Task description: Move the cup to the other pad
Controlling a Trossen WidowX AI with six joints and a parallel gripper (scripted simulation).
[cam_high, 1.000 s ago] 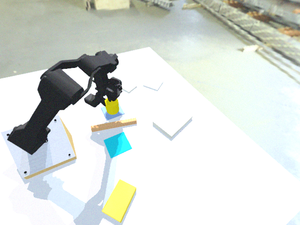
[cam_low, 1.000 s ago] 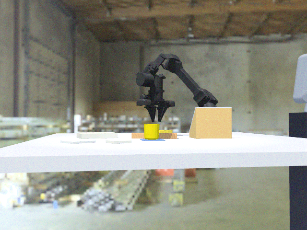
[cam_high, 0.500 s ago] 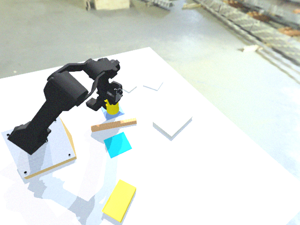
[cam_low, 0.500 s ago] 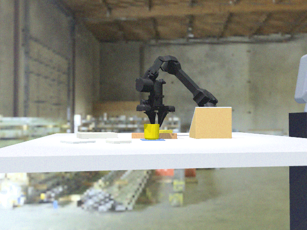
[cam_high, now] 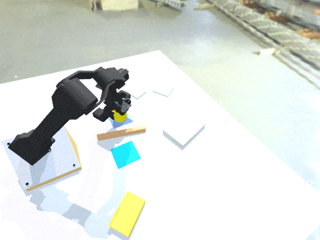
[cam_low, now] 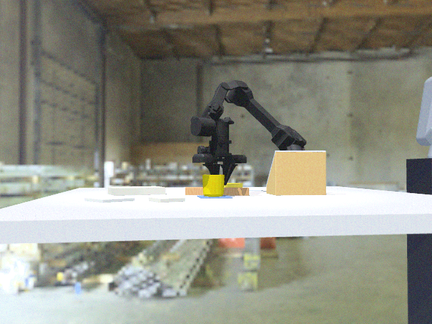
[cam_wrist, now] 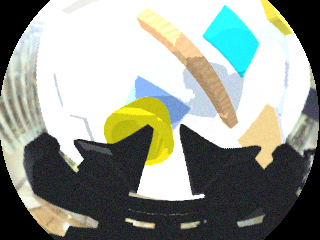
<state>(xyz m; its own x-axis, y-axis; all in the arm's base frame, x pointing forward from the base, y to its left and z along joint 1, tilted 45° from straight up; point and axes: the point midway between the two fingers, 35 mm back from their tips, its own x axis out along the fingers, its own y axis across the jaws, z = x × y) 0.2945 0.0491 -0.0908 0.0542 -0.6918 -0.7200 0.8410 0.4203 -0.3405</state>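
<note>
The yellow cup stands upright on the blue pad. My gripper is partly open and low over the cup. In the wrist view one finger reaches over the cup's opening and the other stands outside its wall, with a gap between them. In the exterior view a fingertip shows beside the cup's right side; the other is hidden by the cup. No marbles show. The cyan pad lies bare.
A low wooden bar lies between the two pads. A white block and two flat white tiles lie farther out. A yellow block lies beyond the cyan pad. The arm's wooden base is nearby.
</note>
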